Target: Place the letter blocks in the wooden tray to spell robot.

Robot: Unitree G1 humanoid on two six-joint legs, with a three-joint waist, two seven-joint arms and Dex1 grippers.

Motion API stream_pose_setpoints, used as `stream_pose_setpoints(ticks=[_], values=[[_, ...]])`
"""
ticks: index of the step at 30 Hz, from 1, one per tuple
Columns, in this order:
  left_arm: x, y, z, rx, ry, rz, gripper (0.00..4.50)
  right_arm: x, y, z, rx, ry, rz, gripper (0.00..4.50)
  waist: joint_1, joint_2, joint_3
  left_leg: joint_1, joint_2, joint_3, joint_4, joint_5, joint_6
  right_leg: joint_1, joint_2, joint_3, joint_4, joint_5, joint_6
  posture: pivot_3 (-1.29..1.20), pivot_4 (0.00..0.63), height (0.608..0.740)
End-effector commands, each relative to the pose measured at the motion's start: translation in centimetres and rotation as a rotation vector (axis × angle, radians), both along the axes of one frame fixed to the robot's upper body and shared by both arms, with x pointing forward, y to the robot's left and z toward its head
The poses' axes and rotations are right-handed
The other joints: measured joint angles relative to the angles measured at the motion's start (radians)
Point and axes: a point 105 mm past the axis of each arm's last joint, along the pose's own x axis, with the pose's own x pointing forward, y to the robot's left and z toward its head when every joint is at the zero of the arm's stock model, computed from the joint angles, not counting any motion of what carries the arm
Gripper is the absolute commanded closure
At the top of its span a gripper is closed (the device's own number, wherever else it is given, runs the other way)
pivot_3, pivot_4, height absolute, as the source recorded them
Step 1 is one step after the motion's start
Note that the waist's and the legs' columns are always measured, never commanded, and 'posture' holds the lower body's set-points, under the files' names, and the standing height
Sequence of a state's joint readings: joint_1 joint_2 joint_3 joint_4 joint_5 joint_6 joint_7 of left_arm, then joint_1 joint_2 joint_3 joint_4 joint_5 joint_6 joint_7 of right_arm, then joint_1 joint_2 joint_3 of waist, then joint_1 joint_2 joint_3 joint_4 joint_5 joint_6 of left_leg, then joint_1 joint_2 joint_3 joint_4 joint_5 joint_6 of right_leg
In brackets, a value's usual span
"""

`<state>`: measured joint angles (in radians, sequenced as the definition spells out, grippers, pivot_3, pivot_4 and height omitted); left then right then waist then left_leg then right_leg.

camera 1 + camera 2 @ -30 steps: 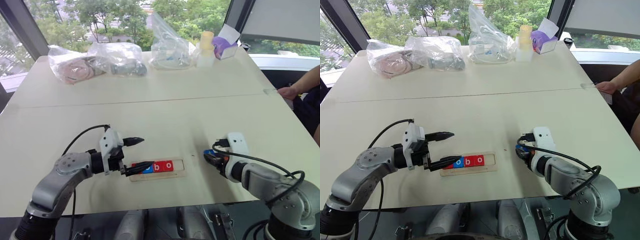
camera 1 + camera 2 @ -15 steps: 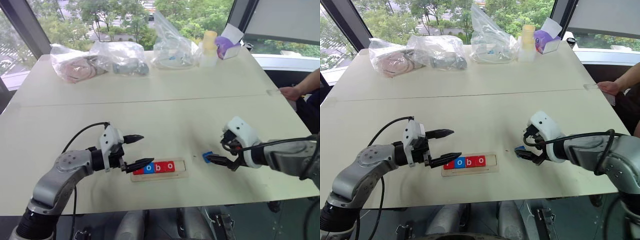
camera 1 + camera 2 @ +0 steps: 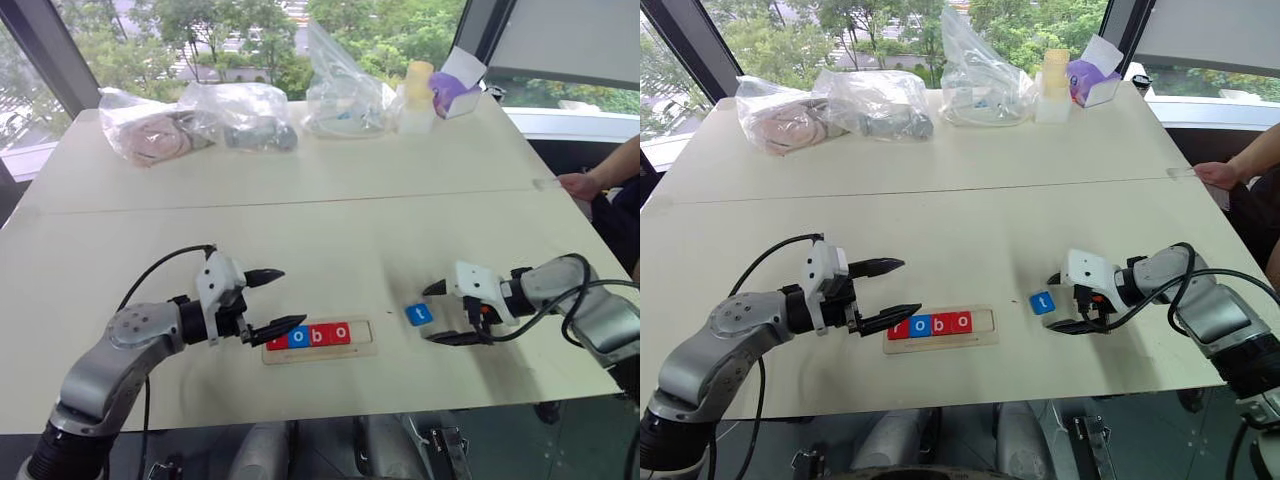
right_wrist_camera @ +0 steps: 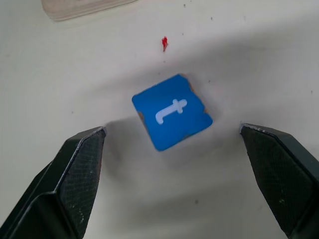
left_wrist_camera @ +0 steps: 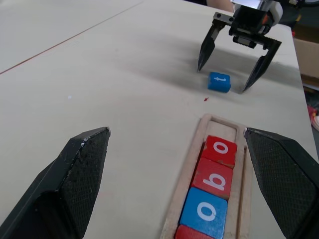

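Right tool [image 3: 1065,303] gapes around the t tile [image 3: 1042,302], at three o'clock of the tray [image 3: 983,320], ready to grab; left tool [image 3: 892,290] open too.

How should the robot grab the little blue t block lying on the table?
Probably by two opposite side edges, coming from above. The flat blue square t block lies face up on the beige table, so only its thin sides offer a pinch. The open right hand already straddles it, though the block sits turned askew.

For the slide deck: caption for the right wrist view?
Open right gripper straddles the blue t block lying flat on the beige table.
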<state>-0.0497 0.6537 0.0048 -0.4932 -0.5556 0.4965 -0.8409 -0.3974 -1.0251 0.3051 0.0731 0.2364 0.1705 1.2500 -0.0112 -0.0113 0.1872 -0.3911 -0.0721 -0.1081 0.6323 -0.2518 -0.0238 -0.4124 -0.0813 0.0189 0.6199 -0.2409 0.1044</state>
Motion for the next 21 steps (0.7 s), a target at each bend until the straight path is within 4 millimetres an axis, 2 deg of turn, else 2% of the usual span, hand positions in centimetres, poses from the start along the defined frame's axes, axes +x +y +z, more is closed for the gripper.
stream_pose_setpoints(ticks=[1, 5, 6, 8, 9, 12, 15, 21], values=[[-0.2, 0.0, 1.2, 0.000, -0.050, -0.002, 0.00, 0.5, 0.2, -0.1, -0.009, -0.027, 0.042, 0.07, 0.000, 0.000, 0.000, 0.000, 0.000, 0.000, 0.000, 0.000, 0.000, 0.000, 0.000, 0.000, 0.000, 0.000, 0.000, 0.00, 0.150, 0.740], [-0.2, 0.1, 1.3, 0.000, -0.051, 0.002, 0.00, 0.6, 0.7, 0.0, 0.009, -0.031, 0.069, 0.07, -0.001, 0.000, 0.000, 0.001, 0.000, 0.000, 0.000, 0.000, 0.000, 0.001, 0.000, 0.000, 0.000, 0.000, -0.002, 0.00, 0.150, 0.740], [-0.2, 0.1, 1.2, 0.000, -0.051, 0.002, 0.00, 0.6, 0.9, 0.0, 0.013, -0.033, 0.073, 0.59, -0.001, 0.000, 0.000, 0.001, 0.000, 0.000, 0.000, 0.000, 0.000, 0.001, 0.000, 0.000, 0.001, 0.000, -0.001, 0.00, 0.150, 0.740], [-0.3, 0.0, 1.1, -0.001, -0.051, 0.004, 0.00, 0.6, 1.2, 0.0, 0.022, -0.040, 0.081, 1.31, -0.001, 0.000, 0.000, 0.001, 0.000, 0.000, 0.000, 0.000, 0.000, 0.001, 0.000, 0.000, 0.000, 0.000, -0.001, 0.00, 0.150, 0.740], [-0.3, 0.0, 1.1, -0.001, -0.050, 0.006, 0.00, 0.6, 1.3, -0.1, 0.024, -0.041, 0.083, 1.96, -0.001, 0.000, 0.000, 0.001, 0.000, 0.000, 0.000, 0.000, 0.000, 0.001, 0.000, 0.000, 0.000, 0.000, -0.001, 0.00, 0.150, 0.740], [-0.3, 0.0, 1.1, -0.002, -0.050, 0.008, 0.00, 0.6, 1.7, 0.1, 0.040, -0.045, 0.086, 3.37, 0.000, 0.000, 0.000, 0.001, 0.000, -0.001, 0.000, 0.000, 0.000, 0.001, 0.000, 0.000, 0.001, 0.001, -0.001, 0.00, 0.150, 0.740], [-0.4, 0.1, 1.0, -0.001, -0.048, 0.011, 0.00, 0.6, 2.2, 0.3, 0.053, -0.052, 0.079, 3.36, 0.000, 0.000, 0.000, 0.001, 0.000, -0.001, 0.000, 0.000, 0.000, 0.001, 0.000, 0.000, 0.001, 0.001, -0.001, 0.00, 0.150, 0.740], [-0.7, 0.2, 0.8, -0.001, -0.037, 0.008, 0.00, -1.2, 6.2, 2.2, 0.143, -0.016, 0.147, 3.36, 0.001, 0.000, 0.000, 0.001, 0.000, -0.001, 0.000, 0.000, -0.001, 0.000, -0.001, 0.000, 0.001, 0.001, -0.001, 0.00, 0.150, 0.740]])
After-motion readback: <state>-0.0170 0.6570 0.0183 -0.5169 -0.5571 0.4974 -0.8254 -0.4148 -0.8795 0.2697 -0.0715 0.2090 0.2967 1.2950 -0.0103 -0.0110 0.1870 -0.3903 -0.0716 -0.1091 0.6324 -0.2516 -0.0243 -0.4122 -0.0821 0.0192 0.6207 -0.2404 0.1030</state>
